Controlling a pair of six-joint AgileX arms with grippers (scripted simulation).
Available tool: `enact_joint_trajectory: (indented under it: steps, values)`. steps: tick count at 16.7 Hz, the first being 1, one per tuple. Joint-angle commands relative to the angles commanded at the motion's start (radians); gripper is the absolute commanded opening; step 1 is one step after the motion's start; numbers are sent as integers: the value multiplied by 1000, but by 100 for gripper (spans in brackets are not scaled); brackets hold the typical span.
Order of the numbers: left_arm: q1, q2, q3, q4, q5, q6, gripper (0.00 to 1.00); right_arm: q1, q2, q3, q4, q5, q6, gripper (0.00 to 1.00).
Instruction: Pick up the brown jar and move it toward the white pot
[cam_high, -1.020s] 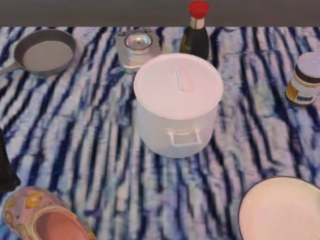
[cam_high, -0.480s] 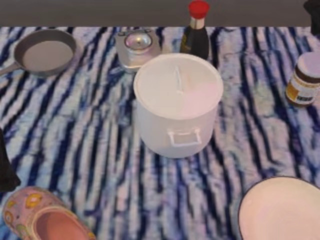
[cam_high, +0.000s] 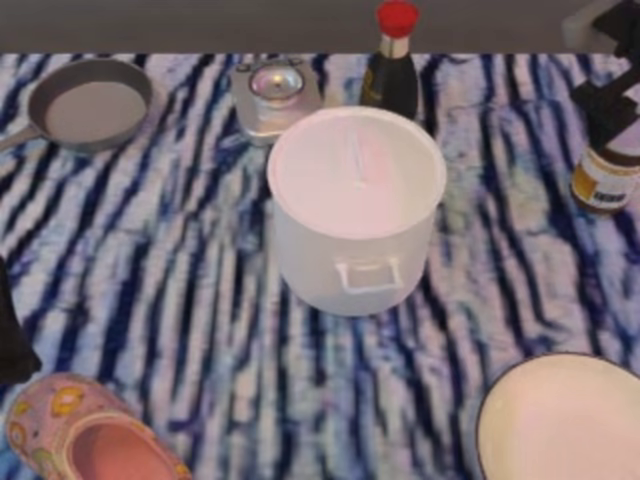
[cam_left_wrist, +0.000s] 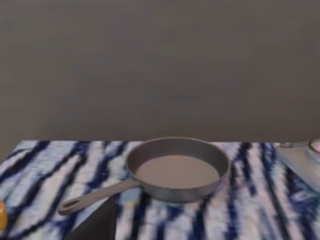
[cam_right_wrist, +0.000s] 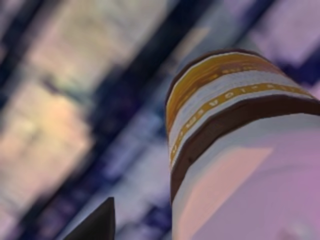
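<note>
- The brown jar (cam_high: 604, 180) is standing upright near the table's right edge in the top view, well apart from the white pot (cam_high: 355, 210), which is sitting at the table's middle; the jar's long axis is running vertical, so I judge a grasp from above over the lid is what is being set up.
- The right gripper (cam_high: 612, 105) is hanging directly over the jar, its dark body covering the lid in the top view; the jar is lying straight below it, and the right wrist view is looking down the jar's side (cam_right_wrist: 240, 145) from very close, with only one dark fingertip (cam_right_wrist: 95, 222) showing beside it.
- Whether the right gripper's fingers are spread or closed, I cannot tell; the pictures are not showing contact with the jar.
- The right arm is plainly the nearer one; the left arm is sitting parked at the table's left edge (cam_high: 12, 330), its wrist camera facing the grey frying pan (cam_left_wrist: 175, 170).
- Once gripped, the jar is needing to travel leftward toward the pot.
</note>
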Motion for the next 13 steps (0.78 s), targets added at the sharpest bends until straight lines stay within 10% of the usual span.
enact_joint_trajectory:
  steps: [13]
  values:
    - [0,0,0,0,0,0,100,3,-15,-139,103,0,-7,100]
